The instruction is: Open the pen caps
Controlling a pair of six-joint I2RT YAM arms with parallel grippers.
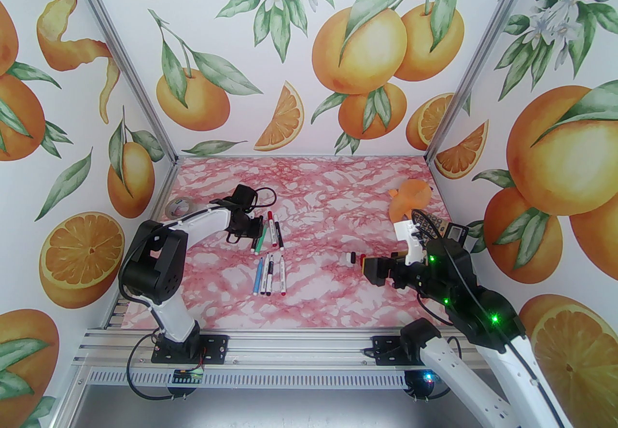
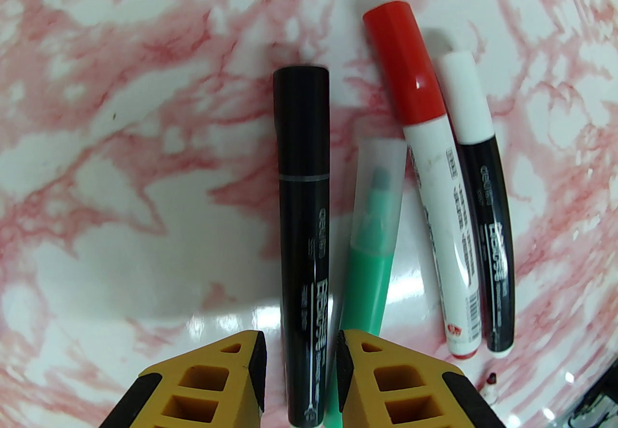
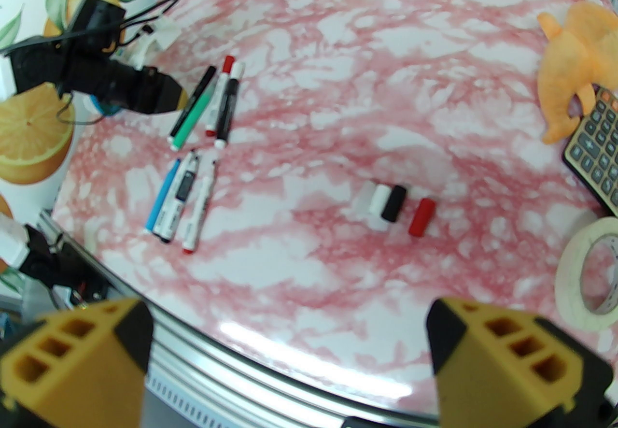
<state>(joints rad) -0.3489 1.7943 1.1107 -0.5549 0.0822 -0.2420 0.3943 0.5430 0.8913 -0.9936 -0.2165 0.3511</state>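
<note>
The right gripper hangs over the near edge of the glossy, pink-marbled bench, its ribbed yellow fingers spread wide and empty. Beyond it lie four loose, stubby pen caps: clear, white, black and red. Farther left, four pens lie side by side, apparently uncapped. Farthest, the left gripper is narrowly parted astride a capped black pen, with slim gaps either side. Beside that pen lie a green pen, a red-capped pen and a white-capped pen.

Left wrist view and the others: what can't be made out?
- Left wrist: black pen tail cut off by the bottom edge; fingers flank it, grip unclear.
- Top external: loose pen caps partly hidden behind the right arm.
- Right wrist: pale shape beside the white cap too blurred to identify.
</note>
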